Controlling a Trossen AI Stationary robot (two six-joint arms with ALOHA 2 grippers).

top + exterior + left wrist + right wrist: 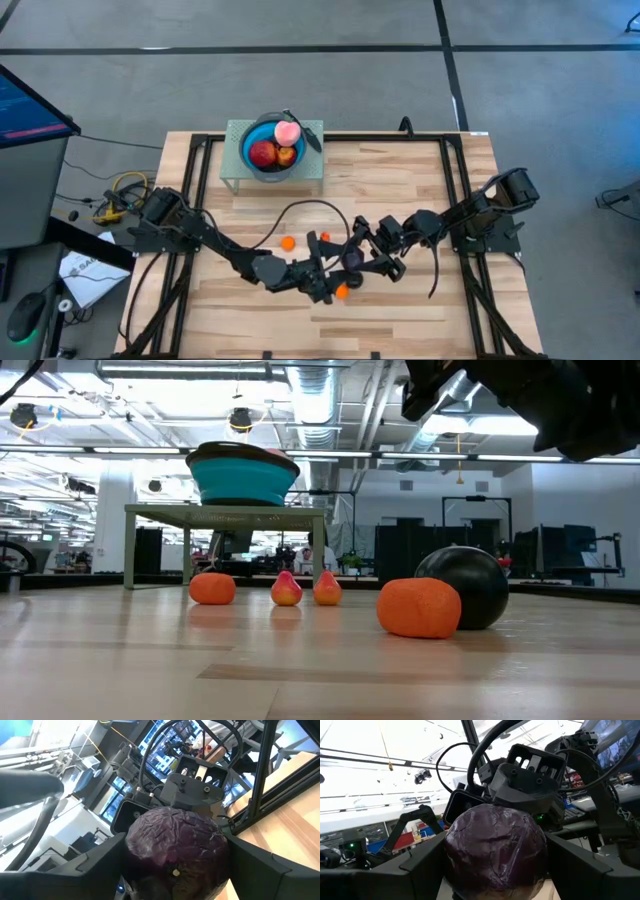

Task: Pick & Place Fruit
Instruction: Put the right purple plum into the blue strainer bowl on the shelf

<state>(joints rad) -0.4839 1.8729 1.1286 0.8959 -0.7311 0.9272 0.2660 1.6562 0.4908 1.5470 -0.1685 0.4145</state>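
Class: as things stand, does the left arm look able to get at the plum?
Probably yes. The plum sits directly in front of the left end effector with nothing between them. The right end effector appears to grip it from the opposite side, so it would have to let go.

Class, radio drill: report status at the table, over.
Left gripper and right gripper both shut on one purple plum, mid-table. Small orange on the table close by. Over.
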